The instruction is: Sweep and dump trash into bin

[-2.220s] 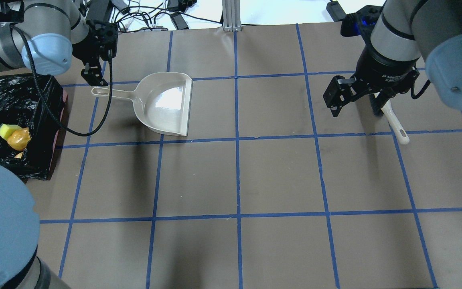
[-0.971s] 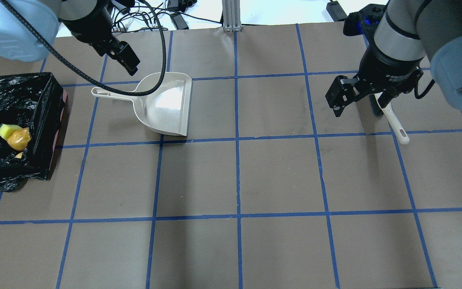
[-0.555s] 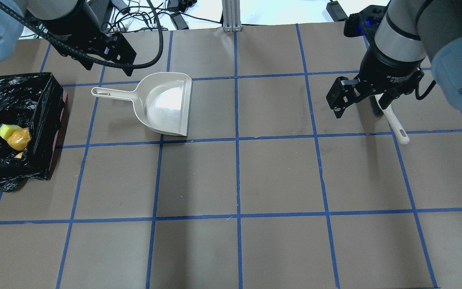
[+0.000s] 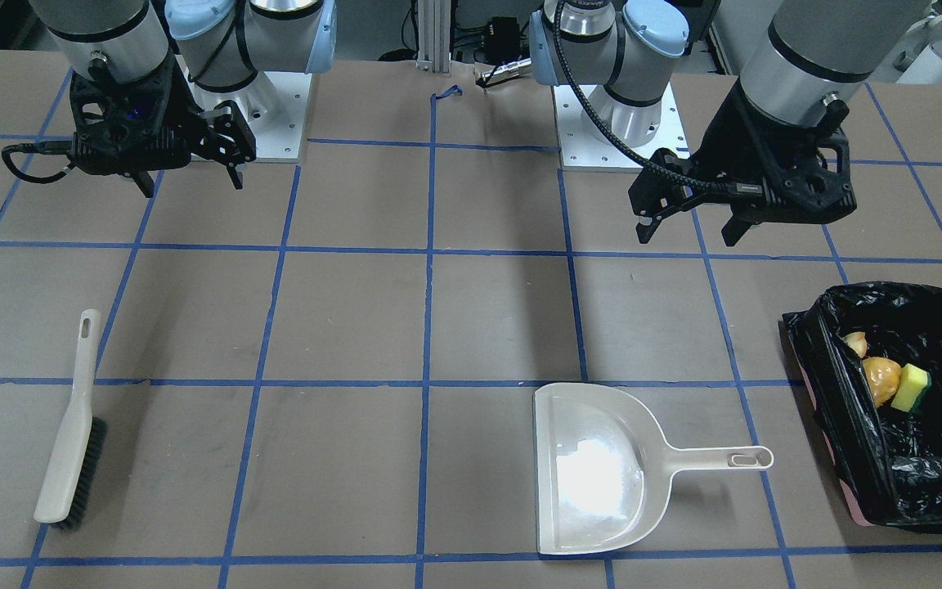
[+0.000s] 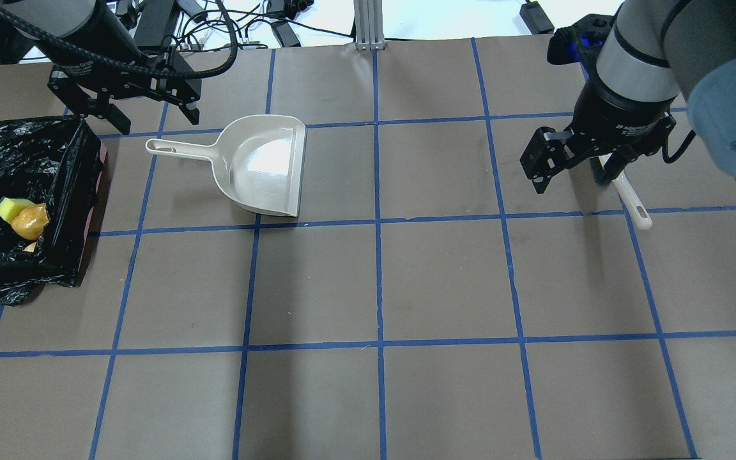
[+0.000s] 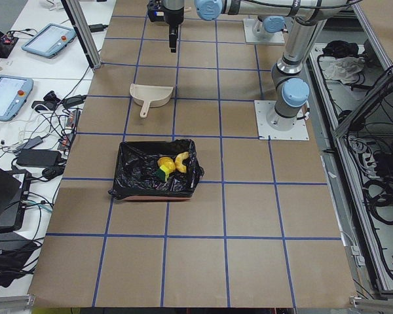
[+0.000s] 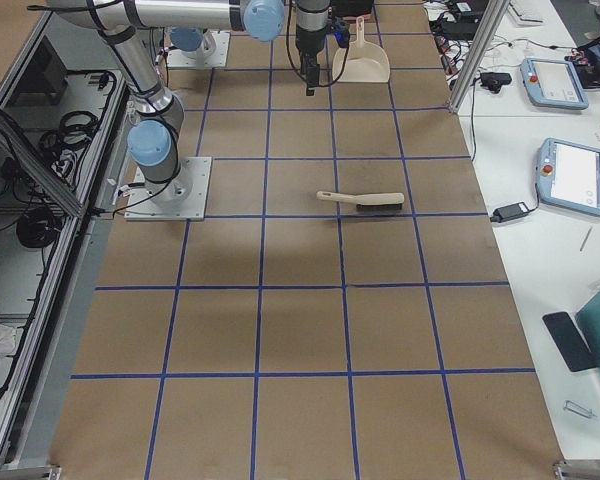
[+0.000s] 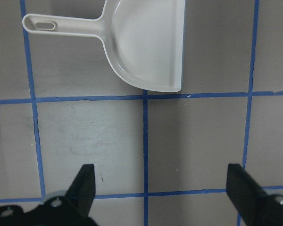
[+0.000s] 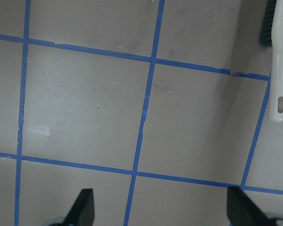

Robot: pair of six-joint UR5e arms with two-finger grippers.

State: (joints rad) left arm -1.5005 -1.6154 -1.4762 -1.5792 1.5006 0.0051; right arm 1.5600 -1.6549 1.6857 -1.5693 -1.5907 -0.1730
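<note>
The trash lies inside the bin (image 5: 80, 191), a box lined with a black bag at the table's left edge: a yellow sponge (image 5: 9, 206), an orange lump (image 5: 29, 220) and a pale peel slice (image 4: 854, 343). My left gripper (image 5: 154, 118) hangs open and empty above the table, behind the beige dustpan's (image 5: 266, 166) handle and beside the bin's far corner. The dustpan is empty. My right gripper (image 5: 572, 172) is open and empty too, raised just left of the brush (image 5: 633, 201), which lies flat on the table.
The brown table cover carries a grid of blue tape. Cables and power bricks (image 5: 227, 29) lie beyond the far edge, and a metal post (image 5: 368, 25) stands at the back centre. In the front-facing view the brush (image 4: 70, 433) and dustpan (image 4: 598, 474) lie far apart.
My left arm has lifted away from the dustpan handle and turned its wrist, so its open fingers now spread side by side behind the handle. The right gripper has barely moved.
</note>
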